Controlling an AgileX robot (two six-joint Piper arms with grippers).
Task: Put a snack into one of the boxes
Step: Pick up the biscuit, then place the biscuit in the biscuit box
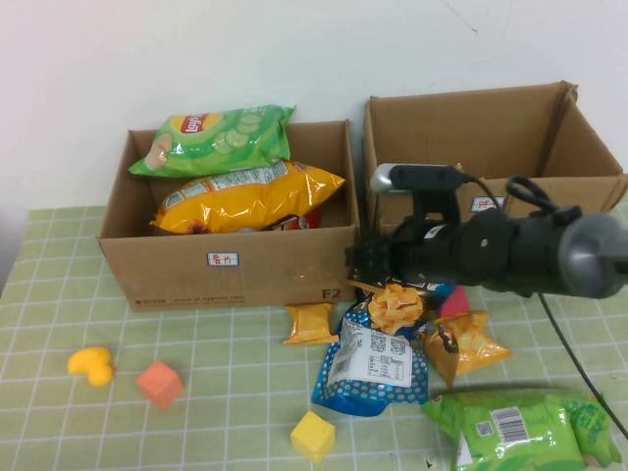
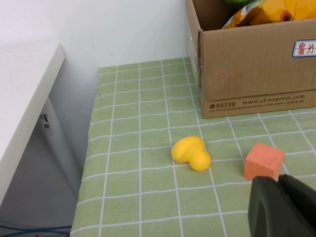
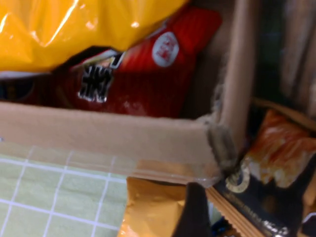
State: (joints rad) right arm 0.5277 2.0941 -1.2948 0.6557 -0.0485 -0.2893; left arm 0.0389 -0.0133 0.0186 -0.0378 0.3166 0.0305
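Note:
My right gripper (image 1: pixel 361 263) hovers at the right front corner of the left cardboard box (image 1: pixel 228 265). It is shut on a black and orange snack bag (image 1: pixel 397 304) that hangs under it; the bag fills the space beside one finger (image 3: pixel 192 212) in the right wrist view (image 3: pixel 276 168). The left box holds a green chip bag (image 1: pixel 216 137), a yellow bag (image 1: pixel 250 196) and a red bag (image 3: pixel 143 74). The right box (image 1: pixel 491 147) stands behind the arm. My left gripper (image 2: pixel 281 207) is shut and empty, held up clear of the mat.
Loose snacks lie in front of the boxes: a blue and white bag (image 1: pixel 371 368), small orange bags (image 1: pixel 310 324) (image 1: pixel 463 343) and a green bag (image 1: pixel 525 427). A yellow toy (image 1: pixel 91 365), an orange cube (image 1: pixel 159 384) and a yellow cube (image 1: pixel 312 435) sit on the green checked mat.

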